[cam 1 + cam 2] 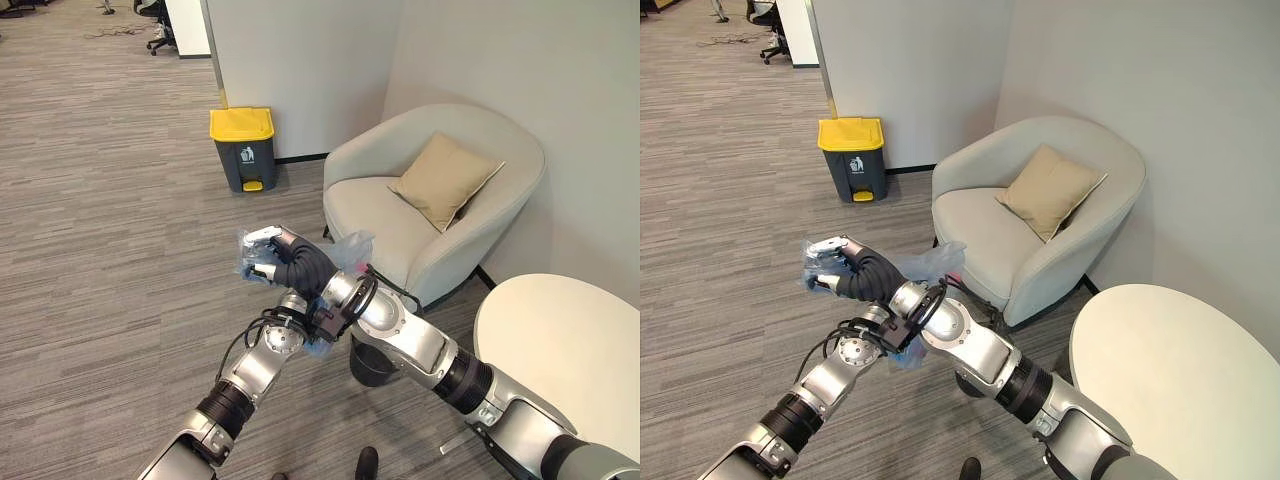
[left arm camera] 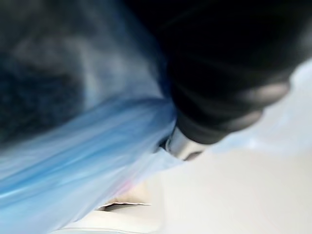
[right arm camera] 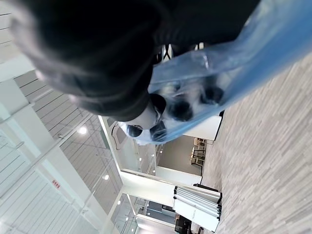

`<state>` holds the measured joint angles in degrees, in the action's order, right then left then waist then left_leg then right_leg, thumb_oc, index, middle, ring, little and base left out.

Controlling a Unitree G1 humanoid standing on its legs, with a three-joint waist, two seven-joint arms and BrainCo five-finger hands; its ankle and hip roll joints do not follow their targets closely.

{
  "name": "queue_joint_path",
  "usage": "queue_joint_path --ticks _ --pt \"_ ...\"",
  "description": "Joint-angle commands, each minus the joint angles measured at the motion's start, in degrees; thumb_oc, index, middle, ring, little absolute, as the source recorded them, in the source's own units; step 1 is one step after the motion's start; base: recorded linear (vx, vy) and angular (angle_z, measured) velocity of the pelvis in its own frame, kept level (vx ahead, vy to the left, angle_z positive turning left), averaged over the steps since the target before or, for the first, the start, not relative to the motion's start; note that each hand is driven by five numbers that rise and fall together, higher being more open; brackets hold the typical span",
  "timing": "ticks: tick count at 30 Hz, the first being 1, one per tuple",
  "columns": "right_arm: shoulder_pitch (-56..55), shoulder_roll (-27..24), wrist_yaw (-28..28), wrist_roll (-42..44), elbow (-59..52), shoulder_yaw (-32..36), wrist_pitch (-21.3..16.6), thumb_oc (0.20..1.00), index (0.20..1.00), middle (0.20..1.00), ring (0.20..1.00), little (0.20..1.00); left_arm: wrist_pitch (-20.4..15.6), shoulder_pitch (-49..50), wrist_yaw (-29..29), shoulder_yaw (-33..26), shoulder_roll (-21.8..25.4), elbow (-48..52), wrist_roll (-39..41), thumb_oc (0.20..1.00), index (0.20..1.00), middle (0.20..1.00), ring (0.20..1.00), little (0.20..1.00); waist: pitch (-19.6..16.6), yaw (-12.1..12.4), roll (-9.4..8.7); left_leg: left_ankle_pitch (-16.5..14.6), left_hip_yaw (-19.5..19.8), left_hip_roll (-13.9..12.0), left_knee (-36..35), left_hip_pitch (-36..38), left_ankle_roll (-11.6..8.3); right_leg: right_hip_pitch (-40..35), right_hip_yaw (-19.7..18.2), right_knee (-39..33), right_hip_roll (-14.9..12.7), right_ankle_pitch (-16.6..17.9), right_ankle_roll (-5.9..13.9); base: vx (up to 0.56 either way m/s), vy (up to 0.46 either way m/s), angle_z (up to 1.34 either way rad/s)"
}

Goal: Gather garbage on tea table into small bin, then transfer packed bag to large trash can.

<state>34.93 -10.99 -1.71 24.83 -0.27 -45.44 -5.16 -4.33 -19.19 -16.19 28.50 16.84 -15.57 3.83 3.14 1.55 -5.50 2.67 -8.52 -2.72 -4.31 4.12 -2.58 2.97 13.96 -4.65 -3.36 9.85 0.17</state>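
Gripping thin crinkled blue plastic bag [image 1: 352,245], right robot hand [image 1: 268,254] curls; left robot hand's state unclear.

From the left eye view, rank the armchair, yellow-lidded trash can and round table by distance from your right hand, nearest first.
1. Armchair, just right of the right hand, which grips the blue bag.
2. Round table, far right, beside the robot.
3. Yellow-lidded trash can, ahead against the wall.

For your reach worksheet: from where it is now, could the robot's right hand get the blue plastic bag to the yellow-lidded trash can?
Probably not yet. The right hand grips the blue plastic bag, but open carpet separates it from the closed yellow-lidded trash can.
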Motion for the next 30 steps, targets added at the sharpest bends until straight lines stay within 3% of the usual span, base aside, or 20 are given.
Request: queue_joint_path --ticks 1,3,4,6,7,12,19,30 --pt "3.76 1.79 -0.26 -4.53 -4.22 3.61 -4.27 0.2 0.2 0.2 0.2 0.2 -4.86 -4.76 -0.35 -1.99 -0.88 1.32 2.32 0.2 0.2 0.2 0.2 0.2 0.0 -0.63 -0.32 -3.62 0.71 0.25 -0.69 -1.45 -0.17 -6.19 -2.05 1.95 -1.92 -11.87 6.03 0.0 0.0 0.0" --pt "2.74 -1.67 0.7 -13.14 -5.48 4.77 -3.94 0.2 0.2 0.2 0.2 0.2 -5.47 -2.72 -0.28 -3.33 -0.51 4.41 3.38 0.2 0.2 0.2 0.2 0.2 -0.1 -0.77 -0.22 -3.68 0.83 0.22 -0.69 -1.32 -0.19 -6.43 -1.89 1.76 -1.91 -11.94 6.1 0.0 0.0 0.0" --pt "2.65 -1.69 0.73 -13.21 -5.55 4.74 -3.91 0.2 0.2 0.2 0.2 0.2 -5.42 -2.62 -0.27 -3.34 -0.51 4.5 3.38 0.2 0.2 0.2 0.2 0.2 -0.13 -0.77 -0.2 -3.69 0.83 0.21 -0.69 -1.3 -0.19 -6.45 -1.89 1.75 -1.91 -11.94 6.1 0.0 0.0 0.0" --pt "1.99 -2.97 1.32 -17.14 -6.38 5.61 -3.92 0.561 0.561 0.561 0.561 0.561 -5.57 -1.33 -0.18 -3.82 -0.32 6.19 3.4 0.2 0.2 0.2 0.2 0.2 -0.13 -0.81 -0.12 -3.69 0.83 0.2 -0.69 -1.31 -0.2 -6.57 -1.85 1.65 -1.87 -11.97 6.13 0.0 0.0 0.0" --pt "1.63 -3.9 1.86 -19.63 -6.92 6.01 -3.95 1.0 1.0 1.0 1.0 1.0 -5.54 -0.39 -0.11 -4.17 -0.15 6.92 3.36 0.2 0.2 0.2 0.2 0.2 -0.15 -0.79 -0.09 -3.68 0.85 0.19 -0.69 -1.27 -0.2 -6.59 -1.85 1.67 -1.85 -11.97 6.17 0.0 0.0 0.0" --pt "-1.07 -8.5 4.64 -30.01 -9.6 9.12 -4.46 1.0 1.0 1.0 1.0 1.0 -5.95 4.14 -0.13 -7.13 1.72 9.8 2.1 0.2 0.2 0.2 0.2 0.2 -0.04 -0.91 0.13 -3.6 0.78 0.02 -0.69 -1.23 -0.19 -6.67 -1.87 1.42 -1.89 -11.79 6.31 0.0 0.0 0.0" --pt "-9.37 -14.38 7.17 -37.17 -13.36 16.33 -4.33 1.0 1.0 1.0 1.0 1.0 -4.96 13.0 0.97 -13.18 3.15 9.04 3.72 0.2 0.2 0.2 0.2 0.2 -0.26 -1.5 0.72 -3.49 0.38 -0.27 -0.69 -1.11 -0.2 -6.9 -1.9 0.89 -1.78 -11.5 6.46 0.0 -0.004 -0.01" --pt "-30.88 -17.81 2.79 -29.93 -4.09 29.21 -2.19 1.0 1.0 1.0 1.0 1.0 -3.59 22.9 7.03 -22.78 5.59 2.61 3.99 0.2 0.2 0.2 0.2 0.2 -0.12 -2.62 1.41 -3.29 0.19 -0.26 -0.69 -1.05 -0.38 -7.13 -1.64 0.81 -1.73 -11.59 6.5 0.0 -0.002 -0.02"
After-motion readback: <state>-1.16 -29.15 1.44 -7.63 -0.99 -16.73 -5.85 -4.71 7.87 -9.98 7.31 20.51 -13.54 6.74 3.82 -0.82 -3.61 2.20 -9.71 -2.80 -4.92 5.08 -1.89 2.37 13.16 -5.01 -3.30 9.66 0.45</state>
